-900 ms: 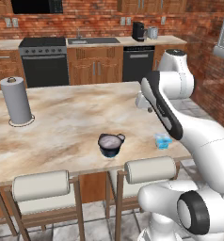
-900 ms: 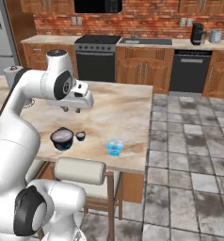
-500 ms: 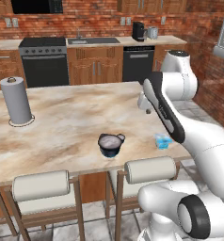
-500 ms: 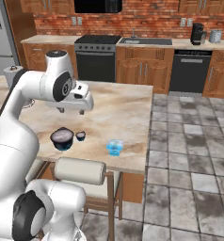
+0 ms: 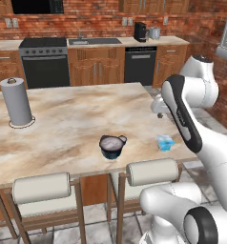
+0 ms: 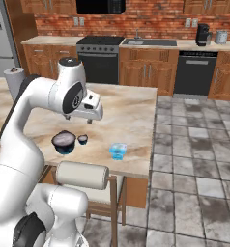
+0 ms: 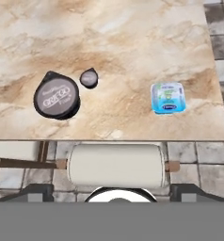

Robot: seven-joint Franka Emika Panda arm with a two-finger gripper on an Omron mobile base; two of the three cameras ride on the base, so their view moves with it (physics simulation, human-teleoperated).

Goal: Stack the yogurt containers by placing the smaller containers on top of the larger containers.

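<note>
On the marble counter (image 5: 63, 128) stands the squat navy tub (image 5: 111, 146) (image 6: 64, 141) (image 7: 56, 96) with its greyish lid. A tiny dark-topped pot (image 6: 82, 139) (image 7: 89, 77) sits right beside it, close to touching. Further right, near the counter's corner, is the small light-blue cup (image 5: 165, 142) (image 6: 118, 150) (image 7: 168, 98), standing alone. My gripper (image 6: 90, 119) (image 5: 158, 107) (image 7: 113, 190) hangs well above the counter, looking down on all three. Its fingers (image 7: 38, 190) are spread wide, open, with nothing between them.
A tall grey paper-towel roll (image 5: 16, 101) (image 6: 13, 79) stands at the counter's far left. Two padded stools (image 5: 41, 187) (image 5: 151, 171) are tucked under the near edge, one (image 7: 116, 164) directly below the hand. Tiled floor (image 6: 194, 159) lies to the right.
The cups lie where they were. The hand has moved to the right above the counter.
</note>
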